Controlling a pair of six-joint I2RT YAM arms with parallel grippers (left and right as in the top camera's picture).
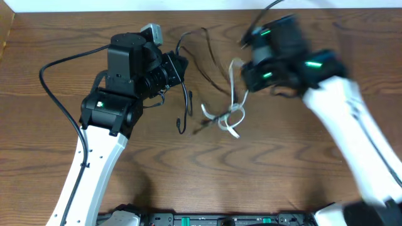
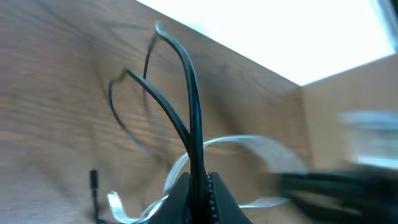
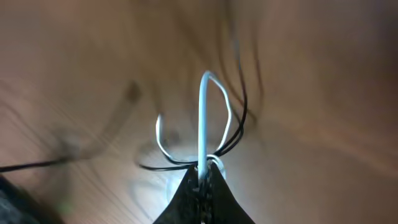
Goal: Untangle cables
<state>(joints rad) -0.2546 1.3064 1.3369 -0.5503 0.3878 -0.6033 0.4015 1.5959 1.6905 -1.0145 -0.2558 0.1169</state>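
Note:
A tangle of thin cables hangs above mid-table: a white cable (image 1: pixel 230 113) knotted with black cables (image 1: pixel 207 69). My left gripper (image 1: pixel 178 68) is shut on a black cable (image 2: pixel 193 118), which loops up from its jaws in the left wrist view; the white cable (image 2: pixel 249 142) curls behind it. One end of a black cable (image 1: pixel 183 123) hangs down to a hook shape in the air. My right gripper (image 1: pixel 246 70) is shut on the white cable (image 3: pixel 204 118), which rises straight from its jaws (image 3: pixel 204 180), with black loops (image 3: pixel 239 124) around it. The right arm is motion-blurred.
The wooden table (image 1: pixel 188 176) runs to a pale wall at the far edge (image 1: pixel 188 5). A thick black robot-arm wire (image 1: pixel 59 100) loops left of the left arm. A rail (image 1: pixel 207 220) lies along the near edge.

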